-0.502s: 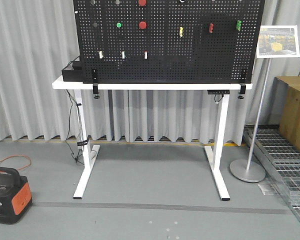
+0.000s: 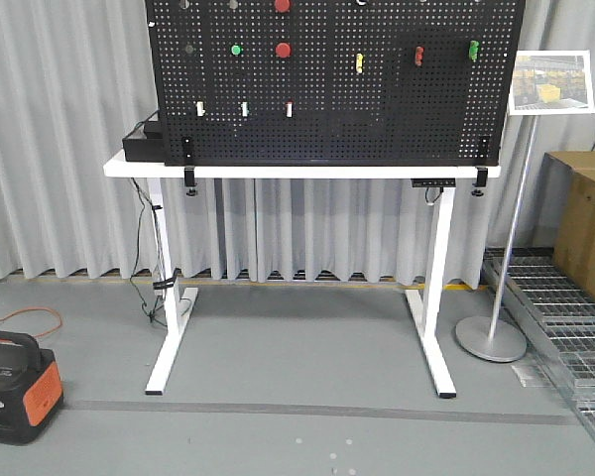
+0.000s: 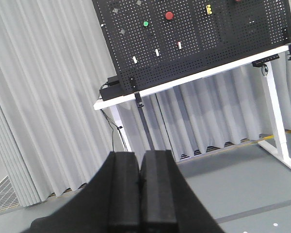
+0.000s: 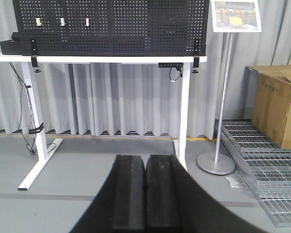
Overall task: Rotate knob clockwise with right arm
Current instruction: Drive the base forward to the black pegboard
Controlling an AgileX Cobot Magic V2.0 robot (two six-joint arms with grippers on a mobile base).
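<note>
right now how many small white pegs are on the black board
3, in a row on the lower left of the board: left peg, middle peg, right peg. The board's top is cut off, so more may be hidden.

No text could be read in any view. The sign [image 2: 548, 82] on its floor stand carried a printed picture with yellow shapes, and any lettering on it was too small to make out. A faint dark marking on the cardboard box [image 4: 274, 109] was illegible.
</note>
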